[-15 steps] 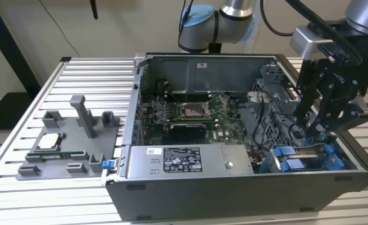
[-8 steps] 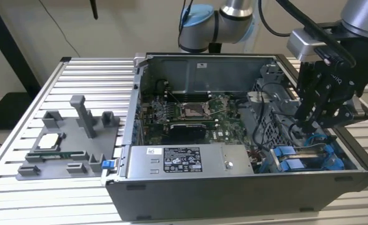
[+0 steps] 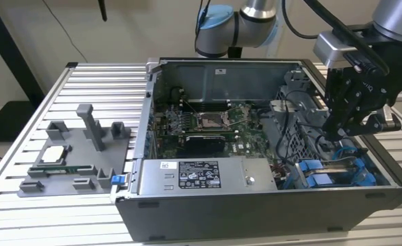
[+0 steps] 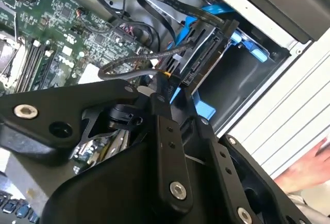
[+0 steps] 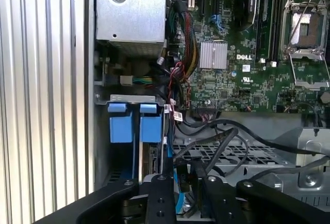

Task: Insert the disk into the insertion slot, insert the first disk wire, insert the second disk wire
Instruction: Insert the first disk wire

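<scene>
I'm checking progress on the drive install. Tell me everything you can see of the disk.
The disk sits on edge in the insertion slot, clipped in a bright blue plastic carrier. Its dark connector end faces out, with black cables running to it; whether they are plugged in is unclear. The gripper hangs just before that end.

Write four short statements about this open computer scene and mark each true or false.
1. The computer case stands open, its motherboard exposed. True.
2. The drive cage's plastic fittings are red. False: they are blue.
3. A grey fixture sits on the slatted table beside the case. True.
4. The gripper hangs over the grey fixture. False: it is over the drive cage, at the exterior view's right.
</scene>
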{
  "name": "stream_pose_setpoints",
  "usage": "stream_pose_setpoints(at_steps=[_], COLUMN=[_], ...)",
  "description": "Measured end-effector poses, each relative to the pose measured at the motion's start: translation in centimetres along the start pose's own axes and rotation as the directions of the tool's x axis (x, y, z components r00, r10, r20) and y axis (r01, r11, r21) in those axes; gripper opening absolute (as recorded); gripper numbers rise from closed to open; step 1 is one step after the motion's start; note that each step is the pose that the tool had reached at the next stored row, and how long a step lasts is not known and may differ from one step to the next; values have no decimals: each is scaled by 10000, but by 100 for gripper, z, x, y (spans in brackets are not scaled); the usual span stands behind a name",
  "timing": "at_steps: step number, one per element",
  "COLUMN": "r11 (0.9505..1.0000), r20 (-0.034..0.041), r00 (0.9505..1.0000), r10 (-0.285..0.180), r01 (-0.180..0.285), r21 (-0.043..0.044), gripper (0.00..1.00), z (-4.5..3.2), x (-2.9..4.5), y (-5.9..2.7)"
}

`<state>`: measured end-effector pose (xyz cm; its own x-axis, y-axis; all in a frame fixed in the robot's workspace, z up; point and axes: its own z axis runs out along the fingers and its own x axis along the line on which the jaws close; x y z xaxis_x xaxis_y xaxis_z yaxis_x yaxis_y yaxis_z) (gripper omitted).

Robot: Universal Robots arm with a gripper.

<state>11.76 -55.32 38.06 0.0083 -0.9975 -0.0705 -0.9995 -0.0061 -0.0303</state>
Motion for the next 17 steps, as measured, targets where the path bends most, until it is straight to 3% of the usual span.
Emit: stream_pose_setpoints(at_steps=[3, 9, 17], r11=[10000, 9999, 9993], r20=[21, 149, 234], r00=[10000, 9998, 9990], r10=[-44, -162, -371], r01=[44, 162, 371], r21=[-3, -10, 11], gripper=[100, 100, 100], z=[0, -22, -12], x=[1, -1, -1], y=[-4, -35, -40])
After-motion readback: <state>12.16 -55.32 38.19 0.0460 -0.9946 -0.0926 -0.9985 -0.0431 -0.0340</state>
